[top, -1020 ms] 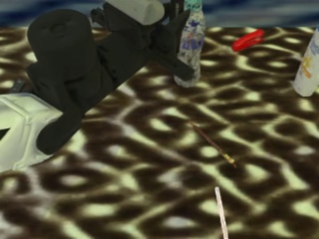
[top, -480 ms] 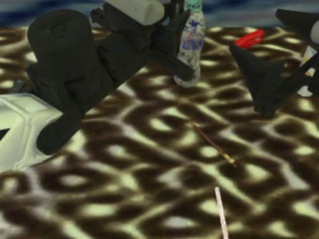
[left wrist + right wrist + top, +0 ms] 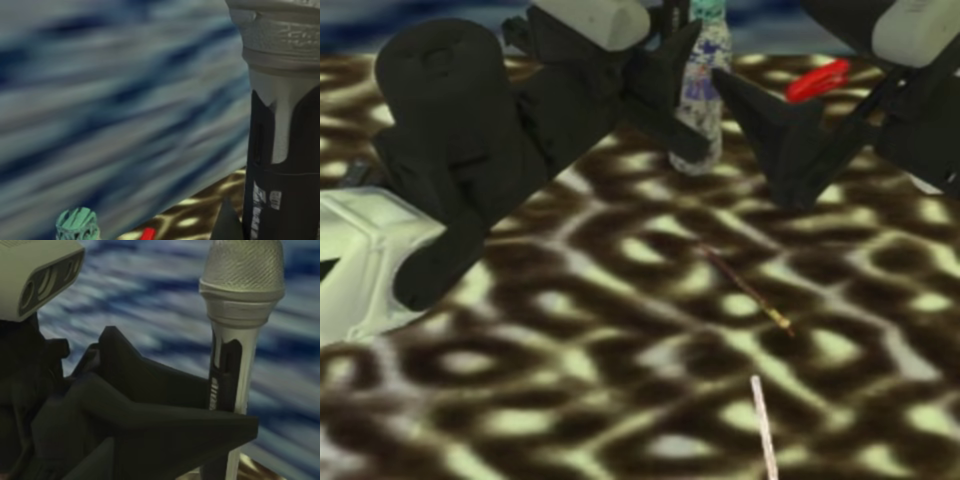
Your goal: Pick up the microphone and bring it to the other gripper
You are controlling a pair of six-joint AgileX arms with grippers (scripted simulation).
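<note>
Since the job is a hand-over, the left claw point(image 3: 695, 90) holds its arm raised over the far middle part of the table point(image 3: 620, 380), clamped tight on the microphone point(image 3: 235, 365). It keeps the microphone upright, with the mesh head on top and well clear of everything lying below. That seems sensible to me, because the grip sits low on the black handle. The silver collar and the upper handle stay bare, so the other arm has something to take. The right wrist view shows this plainly: the wedge-shaped black fingers point(image 3: 200, 425) close across the lower handle, and the head rises above them against the blue backdrop. From above I can barely pick the microphone out, as the left arm's bulk and a patterned bottle point(image 3: 705, 120) crowd that spot. The right claw point(image 3: 790, 120) hangs near the far edge to the right of the bottle, pointing toward the left claw but apart from it. It appears spread wide, with one wedge out at the end of its rail, though its partner shows only in part at the top edge of the picture. So the microphone sits inside the left claw and just across a gap from the right one. My guess is that the next step is closing that gap around the bare handle. A thin brown stick point(image 3: 745, 290) lies untouched on the table nearer the front.
</note>
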